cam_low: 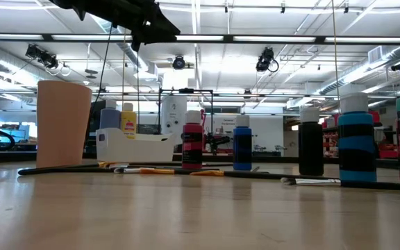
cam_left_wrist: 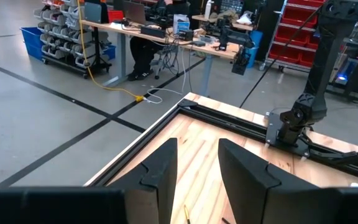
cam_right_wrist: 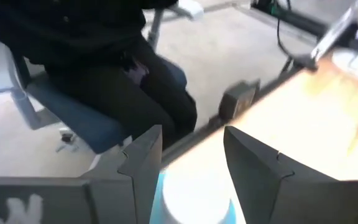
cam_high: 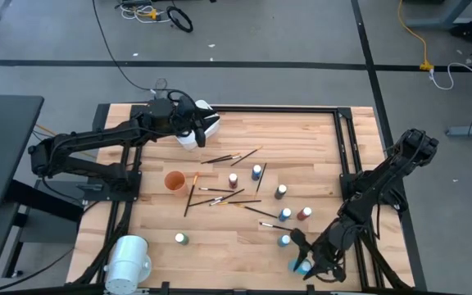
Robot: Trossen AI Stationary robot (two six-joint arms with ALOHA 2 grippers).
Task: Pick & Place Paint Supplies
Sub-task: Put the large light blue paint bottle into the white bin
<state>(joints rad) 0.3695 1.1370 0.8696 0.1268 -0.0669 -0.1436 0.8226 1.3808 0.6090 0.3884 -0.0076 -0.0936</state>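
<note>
Paint bottle sits between the right claw's fingers at the table's near edge

Paint bottles (cam_high: 256, 171) and brushes (cam_high: 220, 159) lie spread over the middle of the table (cam_high: 301, 131). More bottles stand nearer the right arm, and one stands alone by the big white cylinder (cam_high: 128, 260).

The right claw (cam_high: 304, 264) is low at the near right corner of the table. Its wrist view shows a blue bottle (cam_right_wrist: 188, 198) with a white cap right between the two fingers (cam_right_wrist: 143, 163). The fingers look spread, with the cap in the gap. I think it is about to squeeze the bottle, but the hold does not look tight yet.

The left claw (cam_high: 197, 127) hangs over the white tub (cam_high: 206, 123) at the far side of the table. Its fingers are parted and hold nothing.

What could go wrong:
- The bottle stands very near the table edge. A bump from a finger could tip it or push it off, and a person sits just past that edge.
- The cap is smooth. If the claw squeezes only the cap, the bottle could slip out on the way up.
- Other bottles stand close by. A wide swing could knock them over like pins.
- The brushes are thin and crossed over each other, so they could roll or drag along.

Holders:
- The low view shows a yellow bottle (cam_low: 128, 119) in or just behind the tub; I cannot tell which.
- An orange cup (cam_high: 174, 180) stands near the brushes. It looks empty from above.
- I cannot see inside the cylinder
</note>
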